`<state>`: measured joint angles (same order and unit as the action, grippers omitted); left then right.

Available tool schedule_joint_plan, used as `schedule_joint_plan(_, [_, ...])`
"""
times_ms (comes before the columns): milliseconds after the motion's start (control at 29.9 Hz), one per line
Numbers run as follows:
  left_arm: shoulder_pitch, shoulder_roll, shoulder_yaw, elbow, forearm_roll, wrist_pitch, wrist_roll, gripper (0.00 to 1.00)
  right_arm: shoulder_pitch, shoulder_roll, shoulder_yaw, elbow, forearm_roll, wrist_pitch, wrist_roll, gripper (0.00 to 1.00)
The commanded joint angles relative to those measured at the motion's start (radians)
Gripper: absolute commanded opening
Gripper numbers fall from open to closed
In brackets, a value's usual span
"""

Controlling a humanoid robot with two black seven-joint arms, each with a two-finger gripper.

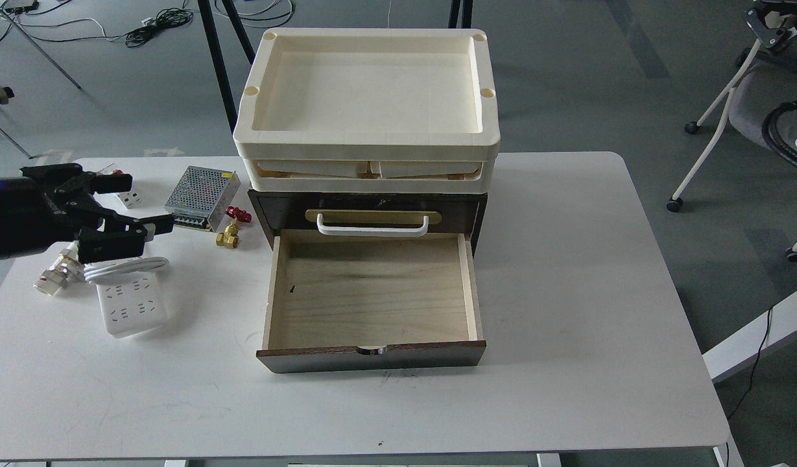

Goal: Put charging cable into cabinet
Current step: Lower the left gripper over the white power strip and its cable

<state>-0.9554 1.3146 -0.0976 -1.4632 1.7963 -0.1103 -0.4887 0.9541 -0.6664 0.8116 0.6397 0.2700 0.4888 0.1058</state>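
The cabinet [372,214] is the landmark here: its lower drawer [372,292] stands pulled right out toward the robot, pale wood floor bare, plainly made ready to receive something. Well to the left of the cabinet the charging cable [131,305] lies flat on the white table [567,324], its cord bunched along the far edge. The left gripper [122,230] hangs high over that cord end, fingers parted with nothing between them, seemingly lined up for a grasp. Between it and the cabinet sit a silver power supply [200,189] and a brass valve [229,235], which a carry should clear. The right arm is out of sight.
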Motion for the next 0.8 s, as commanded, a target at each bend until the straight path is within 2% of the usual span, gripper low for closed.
schedule_joint_plan(0, [0.015,-0.070,0.016,0.127,0.067,0.001,0.000,0.99,-0.006,-0.001,0.000,0.000,0.000,0.000,0.000,1.00])
schedule_joint_plan(167, [0.018,-0.231,0.018,0.321,0.242,0.001,0.000,0.98,-0.014,-0.001,0.000,0.002,0.000,0.000,0.000,1.00])
schedule_joint_plan(268, [0.033,-0.299,0.027,0.388,0.268,0.001,0.000,0.96,-0.023,-0.002,0.000,0.002,0.000,0.000,0.000,1.00])
schedule_joint_plan(435, [0.030,-0.330,0.091,0.412,0.276,0.001,0.000,0.90,-0.023,-0.015,0.000,0.002,0.000,0.000,0.000,1.00])
schedule_joint_plan(569, [0.034,-0.416,0.121,0.539,0.279,0.020,0.000,0.85,-0.023,-0.015,0.000,0.003,0.000,0.000,0.000,1.00])
schedule_joint_plan(769, [0.034,-0.475,0.220,0.673,0.279,0.075,0.000,0.81,-0.024,-0.013,-0.002,0.003,0.000,0.000,0.000,1.00])
